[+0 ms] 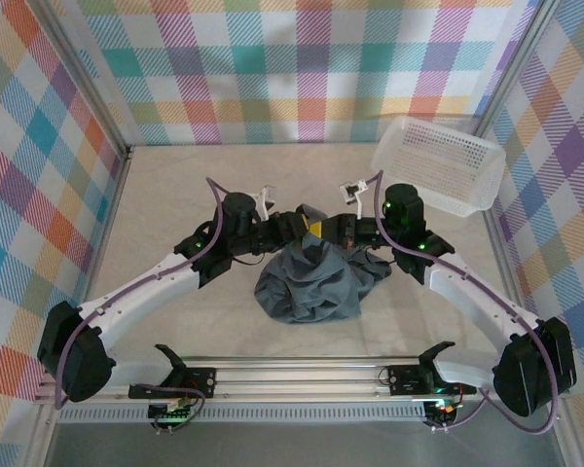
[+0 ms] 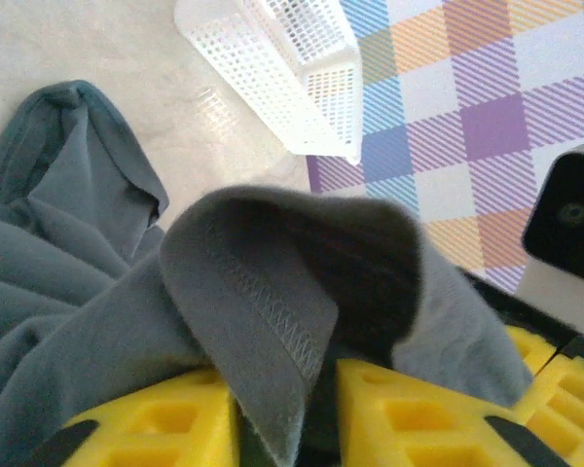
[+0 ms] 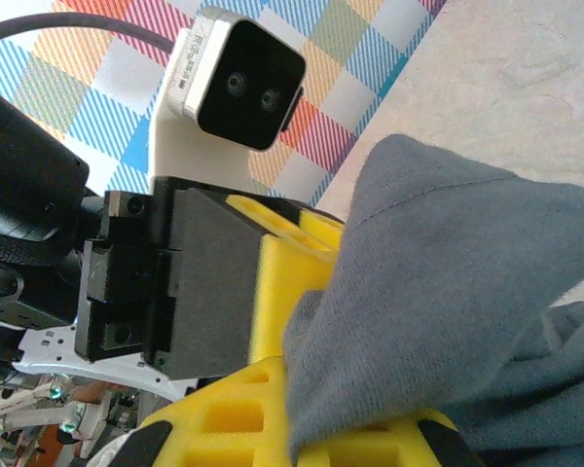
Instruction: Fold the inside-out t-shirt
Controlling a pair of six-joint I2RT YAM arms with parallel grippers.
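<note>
The inside-out t-shirt point(image 1: 310, 284) is a dark slate-grey bundle hanging in the middle of the table between the two arms. My left gripper point(image 1: 298, 226) and right gripper point(image 1: 335, 231) meet tip to tip at its top edge. In the left wrist view a stitched hem of the t-shirt point(image 2: 273, 311) runs down between the yellow fingers point(image 2: 165, 418), and my left gripper point(image 2: 287, 413) is closing on it. In the right wrist view the t-shirt point(image 3: 448, 292) drapes over the yellow fingers point(image 3: 224, 428), with my right gripper point(image 3: 311, 433) shut on a fold of it.
A white mesh basket point(image 1: 438, 163) stands tilted at the back right corner, also seen in the left wrist view as the basket point(image 2: 292, 78). Checked cloth walls point(image 1: 39, 195) close in the table on three sides. The left wrist camera point(image 3: 238, 83) sits close to my right gripper.
</note>
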